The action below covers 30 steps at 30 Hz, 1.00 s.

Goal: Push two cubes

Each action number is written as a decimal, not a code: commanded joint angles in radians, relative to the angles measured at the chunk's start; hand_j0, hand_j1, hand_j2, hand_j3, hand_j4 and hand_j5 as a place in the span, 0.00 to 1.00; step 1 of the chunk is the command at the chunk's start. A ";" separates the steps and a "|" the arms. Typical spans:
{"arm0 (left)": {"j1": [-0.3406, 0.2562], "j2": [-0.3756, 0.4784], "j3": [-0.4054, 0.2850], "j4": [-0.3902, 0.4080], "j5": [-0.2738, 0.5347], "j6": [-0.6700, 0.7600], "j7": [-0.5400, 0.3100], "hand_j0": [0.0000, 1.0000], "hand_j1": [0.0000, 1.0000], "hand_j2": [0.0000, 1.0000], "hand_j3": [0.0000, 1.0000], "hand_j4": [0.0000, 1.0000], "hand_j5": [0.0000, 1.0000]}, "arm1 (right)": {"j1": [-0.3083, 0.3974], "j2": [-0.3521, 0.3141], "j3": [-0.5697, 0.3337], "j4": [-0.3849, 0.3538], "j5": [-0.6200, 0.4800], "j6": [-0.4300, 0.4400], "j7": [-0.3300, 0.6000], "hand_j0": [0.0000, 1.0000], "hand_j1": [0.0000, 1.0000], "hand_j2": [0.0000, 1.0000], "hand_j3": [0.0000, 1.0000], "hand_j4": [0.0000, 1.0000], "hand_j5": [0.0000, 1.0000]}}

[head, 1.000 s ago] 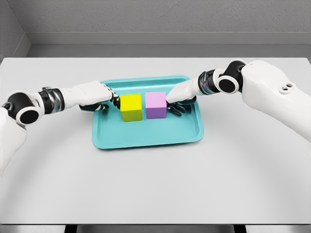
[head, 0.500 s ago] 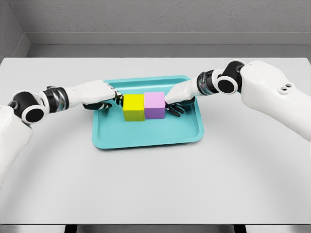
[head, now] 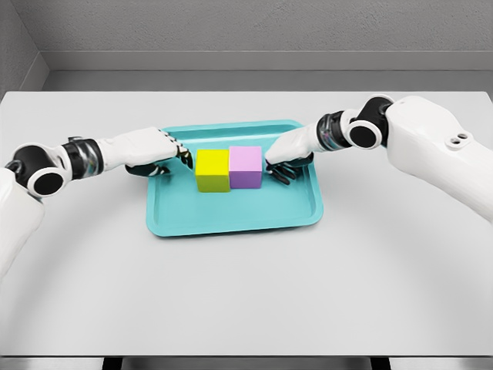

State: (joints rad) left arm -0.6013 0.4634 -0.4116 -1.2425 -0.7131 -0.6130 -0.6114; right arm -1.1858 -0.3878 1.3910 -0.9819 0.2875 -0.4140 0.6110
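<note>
From the head camera I see the yellow cube [head: 212,169] and purple cube [head: 246,166] touching side by side in the teal tray [head: 231,212] on the desk [head: 246,285]. My left hand [head: 158,152] sits just beside the yellow cube, fingers curled, holding nothing; my right hand [head: 286,156] likewise at the purple cube.

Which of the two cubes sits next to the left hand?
The yellow cube, the left one of the touching pair on the teal tray. The left hand is at its outer side; the purple cube sits by the right hand.
</note>
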 commanded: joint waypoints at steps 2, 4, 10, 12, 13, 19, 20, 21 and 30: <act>-0.002 0.017 0.004 -0.003 0.023 0.002 0.001 0.67 0.67 0.67 0.67 0.67 0.67 | -0.002 -0.014 -0.006 0.002 -0.002 0.000 0.000 0.15 0.15 0.15 0.15 0.15 0.15; 0.002 0.017 0.004 -0.011 0.032 0.002 0.001 0.66 0.66 0.66 0.66 0.66 0.66 | -0.017 -0.023 -0.012 -0.003 -0.002 -0.003 0.000 0.16 0.16 0.16 0.16 0.16 0.16; 0.005 0.116 0.002 -0.061 0.129 0.002 0.001 0.66 0.66 0.66 0.66 0.66 0.66 | -0.054 -0.103 -0.138 -0.027 -0.004 -0.049 0.000 0.18 0.18 0.18 0.18 0.18 0.18; 0.008 0.118 0.002 -0.061 0.130 0.002 0.001 0.66 0.66 0.66 0.66 0.66 0.66 | -0.052 -0.163 -0.158 -0.054 -0.005 -0.065 0.000 0.21 0.21 0.21 0.21 0.21 0.21; 0.011 0.118 0.002 -0.061 0.130 0.002 0.001 0.66 0.66 0.66 0.66 0.66 0.66 | -0.051 -0.203 -0.181 -0.055 -0.005 -0.088 0.000 0.27 0.27 0.27 0.27 0.27 0.27; 0.035 0.153 -0.004 -0.071 0.136 0.002 0.001 0.67 0.67 0.67 0.67 0.67 0.67 | 0.000 -0.399 -0.225 -0.070 -0.010 -0.131 0.000 1.00 1.00 1.00 1.00 1.00 1.00; 0.035 0.153 -0.004 -0.071 0.138 0.002 0.001 0.67 0.67 0.67 0.67 0.67 0.67 | 0.005 -0.414 -0.225 -0.087 -0.010 -0.131 0.000 1.00 1.00 1.00 1.00 1.00 1.00; 0.035 0.153 -0.004 -0.071 0.136 0.002 0.001 0.67 0.67 0.67 0.67 0.67 0.67 | 0.012 -0.421 -0.225 -0.093 -0.011 -0.131 0.000 1.00 1.00 1.00 1.00 1.00 1.00; 0.074 0.307 0.046 -0.072 0.285 0.002 0.001 1.00 1.00 1.00 1.00 1.00 1.00 | 0.028 -0.434 -0.225 -0.169 -0.011 -0.131 0.000 1.00 1.00 1.00 1.00 1.00 1.00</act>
State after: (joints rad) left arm -0.5154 0.7292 -0.3768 -1.3148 -0.4727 -0.6140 -0.6114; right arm -1.1582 -0.8182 1.1674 -1.1343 0.2799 -0.5465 0.6112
